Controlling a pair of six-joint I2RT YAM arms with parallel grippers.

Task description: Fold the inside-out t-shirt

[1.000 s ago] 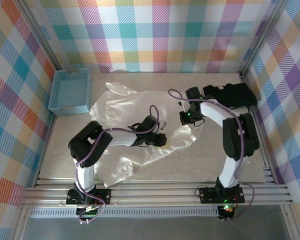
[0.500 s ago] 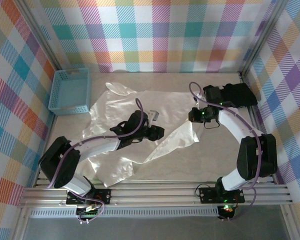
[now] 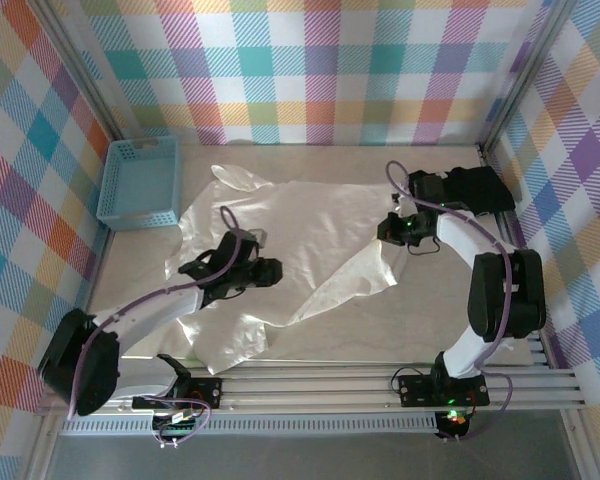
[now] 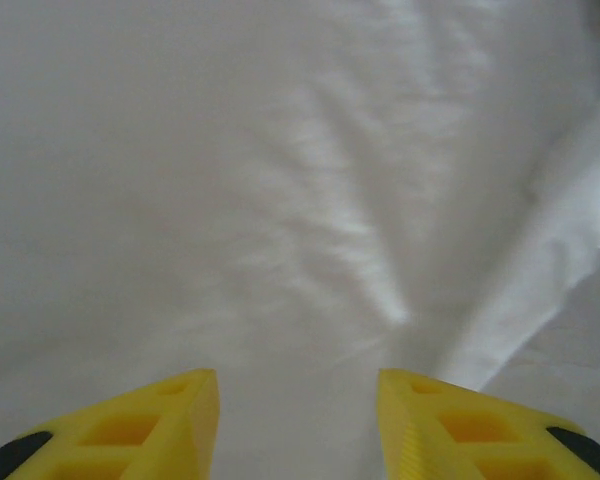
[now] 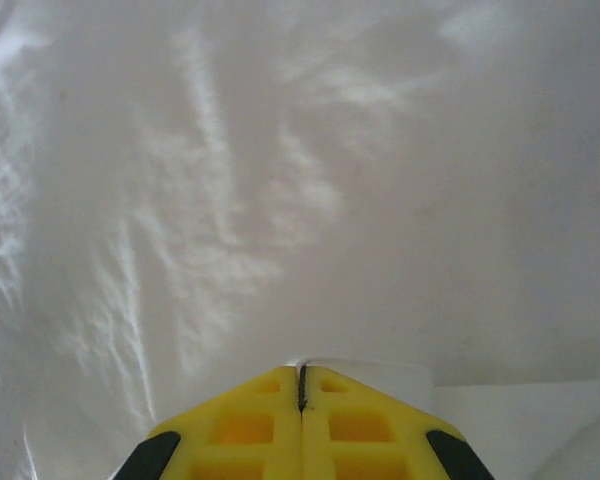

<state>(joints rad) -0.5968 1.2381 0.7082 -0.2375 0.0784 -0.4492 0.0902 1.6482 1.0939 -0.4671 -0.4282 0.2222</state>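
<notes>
T-shirt (image 3: 310,215) sprawled kinda left-right across worktop (image 3: 410,320) — right jaws clenched on its right edge, left jaws released, empty, over left half.

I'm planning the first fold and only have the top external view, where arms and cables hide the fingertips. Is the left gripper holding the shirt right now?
Observer: No. The left wrist camera shows the left gripper with its jaws apart and nothing between them. Smooth white fabric of the inside-out t-shirt lies just ahead.
Operator: And the right one, is it gripping anything?
Observer: The right wrist camera shows the right gripper shut, its yellow fingers pressed together. A folded edge of the shirt starts right at the tips, so it looks pinched.
</notes>
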